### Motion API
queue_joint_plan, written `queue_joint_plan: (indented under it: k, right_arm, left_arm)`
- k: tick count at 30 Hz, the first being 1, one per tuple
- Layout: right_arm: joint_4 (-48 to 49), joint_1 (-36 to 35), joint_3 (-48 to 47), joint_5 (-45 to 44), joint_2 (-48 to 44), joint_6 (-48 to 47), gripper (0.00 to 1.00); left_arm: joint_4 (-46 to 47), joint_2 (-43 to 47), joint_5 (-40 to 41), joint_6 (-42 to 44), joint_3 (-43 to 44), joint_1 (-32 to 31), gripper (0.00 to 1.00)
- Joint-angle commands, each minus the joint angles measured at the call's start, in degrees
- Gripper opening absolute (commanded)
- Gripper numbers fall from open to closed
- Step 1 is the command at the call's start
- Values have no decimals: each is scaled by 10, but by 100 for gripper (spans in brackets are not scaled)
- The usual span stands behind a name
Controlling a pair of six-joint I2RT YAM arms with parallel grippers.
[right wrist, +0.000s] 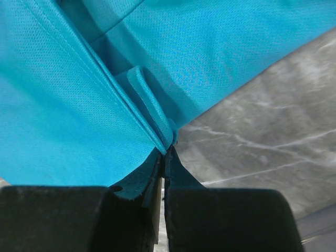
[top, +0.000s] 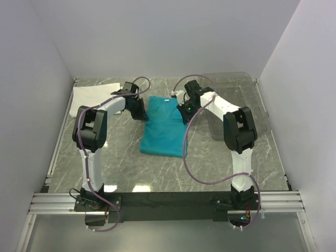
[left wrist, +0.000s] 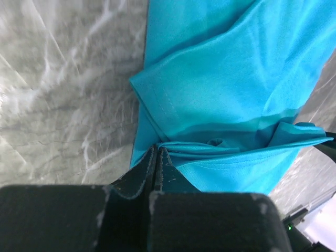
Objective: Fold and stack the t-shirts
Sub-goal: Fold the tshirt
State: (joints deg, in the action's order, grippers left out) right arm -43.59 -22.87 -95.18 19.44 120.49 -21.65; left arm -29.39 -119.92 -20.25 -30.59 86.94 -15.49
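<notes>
The teal-blue t-shirt (top: 163, 128) lies partly folded in the middle of the table, its neck label toward the back. My left gripper (top: 140, 113) is at the shirt's left edge. In the left wrist view it (left wrist: 157, 149) is shut, with a gathered fold of teal t-shirt (left wrist: 220, 89) running from its tips. My right gripper (top: 185, 113) is at the shirt's right edge. In the right wrist view it (right wrist: 167, 149) is shut on a doubled hem of the teal t-shirt (right wrist: 63, 121), lifted off the table. The white t-shirt (top: 92, 94) lies flat at the back left corner.
A clear plastic bin (top: 247, 100) stands at the back right, behind the right arm. The table is dark marble (top: 126, 168), with walls close on the left, back and right. Purple cables loop from both arms.
</notes>
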Motion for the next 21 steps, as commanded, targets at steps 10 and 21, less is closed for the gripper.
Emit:
queue_joint_plan:
  k: [10, 21]
  right_arm:
    - [29, 5, -45, -32, 9, 25, 37]
    - [18, 5, 21, 53, -127, -112, 55]
  left_arm:
    - [0, 22, 50, -11, 28, 7, 20]
    - [-12, 219, 109, 16, -23, 6, 53]
